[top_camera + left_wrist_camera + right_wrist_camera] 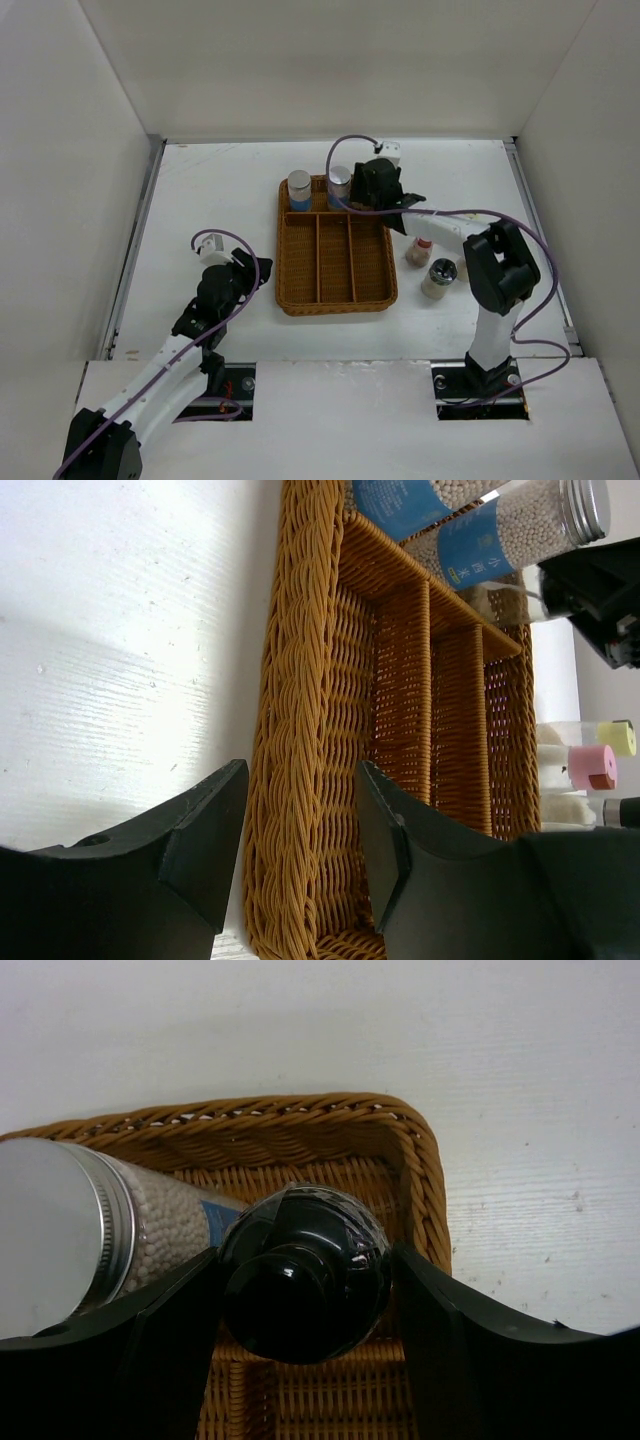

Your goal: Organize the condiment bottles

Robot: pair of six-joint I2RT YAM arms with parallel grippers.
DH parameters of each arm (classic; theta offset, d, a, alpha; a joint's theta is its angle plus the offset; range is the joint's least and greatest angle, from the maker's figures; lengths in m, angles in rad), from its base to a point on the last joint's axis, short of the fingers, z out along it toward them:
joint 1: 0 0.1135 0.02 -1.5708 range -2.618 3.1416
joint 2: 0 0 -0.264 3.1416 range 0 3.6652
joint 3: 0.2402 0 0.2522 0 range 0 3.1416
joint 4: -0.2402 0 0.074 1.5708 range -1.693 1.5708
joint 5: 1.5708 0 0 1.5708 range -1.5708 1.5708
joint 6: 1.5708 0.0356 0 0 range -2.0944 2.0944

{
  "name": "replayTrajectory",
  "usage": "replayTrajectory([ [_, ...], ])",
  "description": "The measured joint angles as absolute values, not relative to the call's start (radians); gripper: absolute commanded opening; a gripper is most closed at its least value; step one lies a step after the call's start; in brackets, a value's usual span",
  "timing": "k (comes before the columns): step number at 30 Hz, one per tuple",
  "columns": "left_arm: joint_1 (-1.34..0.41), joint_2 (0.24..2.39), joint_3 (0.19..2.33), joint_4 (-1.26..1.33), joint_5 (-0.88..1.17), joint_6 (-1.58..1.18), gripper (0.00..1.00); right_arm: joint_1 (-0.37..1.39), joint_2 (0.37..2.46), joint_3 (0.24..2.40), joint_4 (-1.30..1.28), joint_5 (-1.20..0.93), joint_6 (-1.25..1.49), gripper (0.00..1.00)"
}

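The brown wicker tray point(290, 262) lies mid-table. Two blue-labelled bottles with silver caps point(299, 190) point(340, 184) stand in its far compartments; one shows in the right wrist view point(120, 1225). My right gripper point(378, 186) hangs over the tray's far right corner, its jaws closed against both sides of a black-topped bottle point(305, 1270) standing inside that corner. A pink-topped bottle point(421, 250), a dark-topped bottle point(438, 278) and another small one point(462, 268) stand on the table right of the tray. My left gripper point(300, 780) is open, its jaws just left of the tray's left wall point(300, 680).
White walls enclose the table on three sides. The tray's long front compartments point(335, 262) hold nothing. In the left wrist view a pink-topped bottle point(590, 767) and a yellow-topped one point(620, 738) stand beyond the tray's right side.
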State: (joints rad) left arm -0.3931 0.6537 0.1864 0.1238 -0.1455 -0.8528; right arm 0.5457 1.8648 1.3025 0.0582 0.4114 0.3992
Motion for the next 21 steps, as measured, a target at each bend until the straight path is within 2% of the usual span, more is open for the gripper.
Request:
replayTrajectory([
  [9,-0.393,0.641,0.186,0.123,-0.146,-0.853,0.45,0.551,1.878,1.303,0.06,0.411,0.424,0.82],
  [16,-0.395,0.63,0.186,0.123,-0.146,-0.854,0.45,0.556,1.835,1.299,0.029,0.417,0.423,0.8],
  [21,-0.396,0.622,0.186,0.124,-0.146,-0.854,0.45,0.566,1.699,1.231,0.023,0.424,0.422,0.79],
])
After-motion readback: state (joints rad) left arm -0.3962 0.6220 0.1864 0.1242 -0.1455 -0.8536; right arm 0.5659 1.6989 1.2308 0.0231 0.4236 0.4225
